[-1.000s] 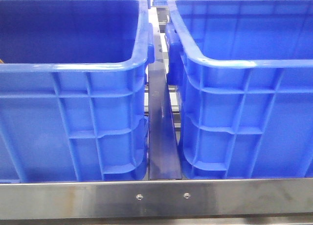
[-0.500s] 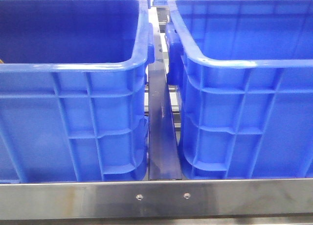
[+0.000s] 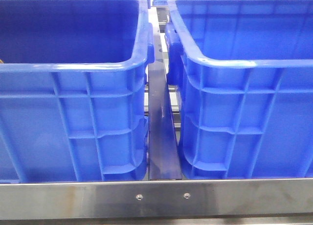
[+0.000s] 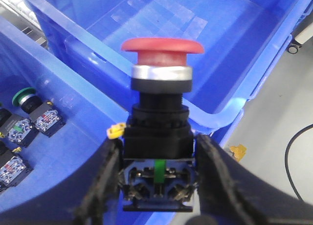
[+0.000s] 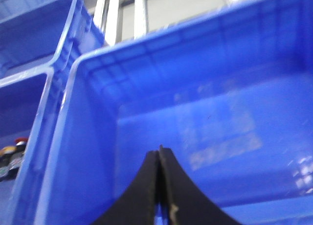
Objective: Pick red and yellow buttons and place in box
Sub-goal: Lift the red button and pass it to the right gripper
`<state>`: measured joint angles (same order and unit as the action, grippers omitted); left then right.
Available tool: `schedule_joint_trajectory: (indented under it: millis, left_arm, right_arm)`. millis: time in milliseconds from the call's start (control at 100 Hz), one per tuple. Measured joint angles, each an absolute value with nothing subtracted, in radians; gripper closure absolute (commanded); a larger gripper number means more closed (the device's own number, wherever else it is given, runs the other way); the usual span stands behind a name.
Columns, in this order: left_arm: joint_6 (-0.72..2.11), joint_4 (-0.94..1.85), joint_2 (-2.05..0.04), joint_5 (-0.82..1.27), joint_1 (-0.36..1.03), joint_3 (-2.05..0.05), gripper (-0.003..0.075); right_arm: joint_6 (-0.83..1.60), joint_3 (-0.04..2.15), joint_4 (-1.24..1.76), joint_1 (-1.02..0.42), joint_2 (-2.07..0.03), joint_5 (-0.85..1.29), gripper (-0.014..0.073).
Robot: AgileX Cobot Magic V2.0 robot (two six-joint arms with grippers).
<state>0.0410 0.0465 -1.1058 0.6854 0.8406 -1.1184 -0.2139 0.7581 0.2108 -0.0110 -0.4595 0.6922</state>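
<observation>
In the left wrist view my left gripper (image 4: 157, 159) is shut on the black body of the red button (image 4: 162, 46), which stands upright between the fingers, its domed red cap on top. It hangs over the rim between two blue crates (image 4: 161, 29). A small yellow tab (image 4: 115, 131) shows beside the button body. In the right wrist view my right gripper (image 5: 159, 154) is shut and empty over a blue crate (image 5: 205, 112). No yellow button is clearly seen. Neither gripper shows in the front view.
Several other push buttons, one green-capped (image 4: 24, 95), lie in the nearer crate in the left wrist view. The front view shows two tall blue crates (image 3: 73, 98) (image 3: 244, 102) with a dark gap between them and a steel rail (image 3: 156, 198) in front. Grey floor and a black cable (image 4: 293, 151) lie beyond.
</observation>
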Motion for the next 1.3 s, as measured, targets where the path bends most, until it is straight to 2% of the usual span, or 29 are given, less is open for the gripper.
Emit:
schedule_joint_trajectory:
  millis: [150, 220, 430, 580, 730, 1080, 1300]
  left_arm:
    - [0.041, 0.046, -1.106, 0.685, 0.841, -1.118, 0.0739]
    - [0.041, 0.046, -1.106, 0.685, 0.841, -1.118, 0.0739]
    - [0.041, 0.046, -1.106, 0.685, 0.841, -1.118, 0.0739]
    - [0.041, 0.046, -1.106, 0.685, 0.841, -1.118, 0.0739]
    - [0.041, 0.046, -1.106, 0.685, 0.841, -1.118, 0.0739]
    - [0.041, 0.046, -1.106, 0.685, 0.841, -1.118, 0.0739]
    - [0.041, 0.046, -1.106, 0.685, 0.841, -1.118, 0.0739]
  right_arm:
    - [-0.163, 0.758, 0.348, -0.011, -0.514, 0.700, 0.0192]
    - [-0.115, 0.758, 0.435, -0.011, -0.536, 0.700, 0.0132]
    - [0.195, 0.758, 0.844, -0.011, -0.634, 0.711, 0.0127]
    - [0.516, 0.758, 1.204, -0.014, -0.762, 0.783, 0.0127]
    - [0.727, 0.764, 1.451, -0.047, -0.897, 0.845, 0.0127]
    - [0.827, 0.892, 1.517, -0.307, -1.159, 0.828, 0.0127]
    - [0.829, 0.988, 1.518, -0.404, -1.280, 0.811, 0.0127]
